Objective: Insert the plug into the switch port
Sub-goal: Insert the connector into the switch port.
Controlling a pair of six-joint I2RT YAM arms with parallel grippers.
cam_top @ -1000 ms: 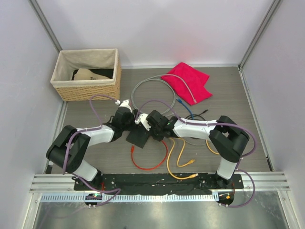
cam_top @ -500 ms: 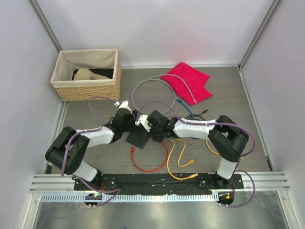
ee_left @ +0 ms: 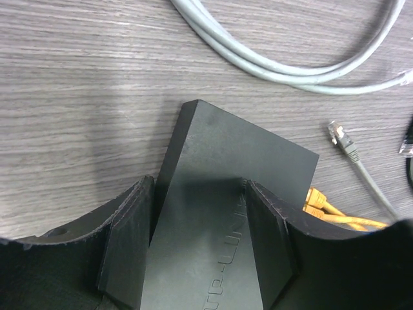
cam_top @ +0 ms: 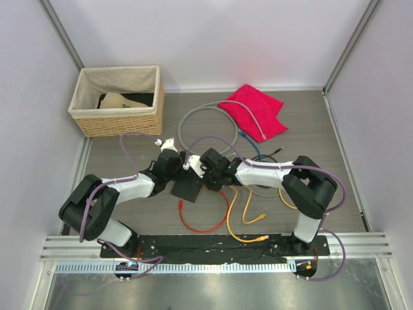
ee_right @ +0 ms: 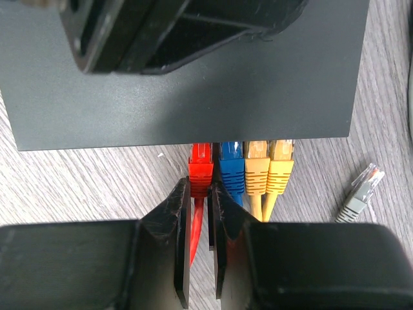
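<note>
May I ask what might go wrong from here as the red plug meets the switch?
The red plug, pinched by the right gripper, sits tight beside the blue plug; a skewed push might jam it or nudge that neighbour. The left gripper only rests against the switch, so a hard push may slide it.

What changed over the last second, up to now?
The left arm's elbow drifted slightly toward the table's near-left side. Nothing was taken or released: the left gripper stays resting against the switch, and the right gripper stays pinched on the red plug at the sockets.
</note>
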